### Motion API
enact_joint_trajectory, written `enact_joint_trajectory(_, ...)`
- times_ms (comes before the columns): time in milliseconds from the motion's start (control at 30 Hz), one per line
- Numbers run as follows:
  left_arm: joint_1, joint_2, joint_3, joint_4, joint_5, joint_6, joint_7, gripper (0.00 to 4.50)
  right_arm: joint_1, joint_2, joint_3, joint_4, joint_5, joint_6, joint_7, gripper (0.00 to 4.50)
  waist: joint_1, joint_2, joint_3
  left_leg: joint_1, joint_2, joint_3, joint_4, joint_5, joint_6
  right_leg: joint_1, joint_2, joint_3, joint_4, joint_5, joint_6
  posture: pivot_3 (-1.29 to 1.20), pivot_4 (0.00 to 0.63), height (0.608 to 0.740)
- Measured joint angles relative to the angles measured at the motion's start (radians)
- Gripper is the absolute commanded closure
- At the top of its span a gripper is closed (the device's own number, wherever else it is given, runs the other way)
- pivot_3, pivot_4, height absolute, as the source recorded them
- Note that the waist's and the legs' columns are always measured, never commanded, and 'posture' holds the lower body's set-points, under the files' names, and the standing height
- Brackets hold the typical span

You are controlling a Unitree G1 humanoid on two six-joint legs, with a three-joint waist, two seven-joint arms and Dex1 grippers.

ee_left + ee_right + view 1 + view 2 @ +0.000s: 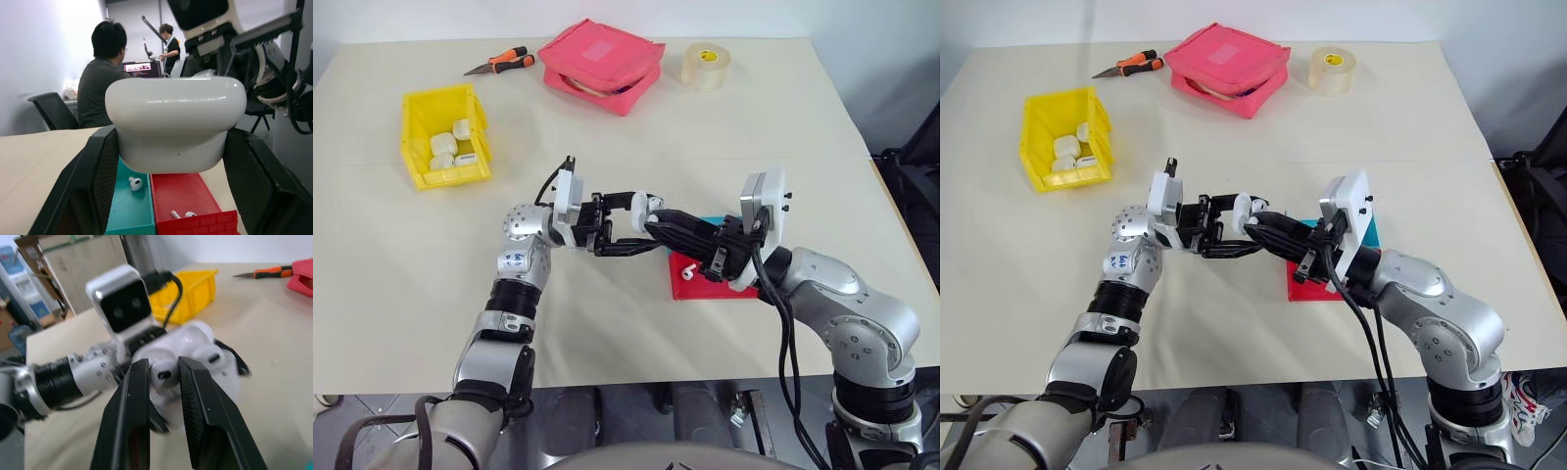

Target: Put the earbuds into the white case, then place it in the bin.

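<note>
My left gripper (628, 227) hangs above the middle of the table, shut on the white case (176, 122), whose lid stands open. My right gripper (161, 364) points straight at the case from the right, shut on one small white earbud (164, 373) at the case's opening. A second earbud (208, 352) sits in the case beside it. On the table below lie a red tray (705, 286) with an earbud (686, 273) in it and a teal tray (128, 208) holding another earbud (135, 183). The yellow bin (416, 117) stands at the far left with several white cases inside.
A pink pouch (602, 64), a roll of clear tape (708, 66) and orange-handled pliers (499, 64) lie along the far edge of the table. Two people (105, 78) are behind the table in the left wrist view.
</note>
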Motion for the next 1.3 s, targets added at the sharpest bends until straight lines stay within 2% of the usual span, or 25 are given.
enact_joint_trajectory(133,0.0,-0.003,-0.003,-0.002,0.0,0.001,-0.013,1.71,-0.051,-0.079,0.022,0.027,-0.008,-0.004,0.066,4.01,0.0,0.0,0.0,0.0,0.0,0.0,0.0,0.0,0.0,0.0,0.0,0.0,0.0,0.0,0.0,0.0,0.15,0.74)
enact_joint_trajectory(700,0.016,0.012,-0.012,-0.003,0.004,-0.028,-0.023,1.71,-0.161,-0.153,0.095,0.073,-0.055,0.016,0.161,4.01,0.018,0.0,0.0,0.0,0.0,0.0,0.0,0.0,0.0,0.0,0.0,0.0,0.0,0.0,0.0,0.0,0.15,0.74)
enact_joint_trajectory(933,0.016,0.013,-0.001,0.003,0.005,-0.034,-0.021,1.71,-0.164,-0.151,0.098,0.06,-0.065,0.016,0.171,1.74,0.017,0.0,0.0,0.0,0.001,0.0,0.001,0.0,0.0,0.0,0.0,0.0,0.0,0.0,0.0,0.0,0.15,0.74)
enact_joint_trajectory(1300,0.008,0.02,-0.002,0.033,0.012,-0.052,-0.022,1.71,-0.168,-0.147,0.09,0.044,-0.049,0.046,0.15,1.74,0.017,0.0,0.0,0.0,0.0,0.0,0.001,0.0,0.0,0.0,0.0,0.0,0.0,0.0,0.0,0.0,0.15,0.74)
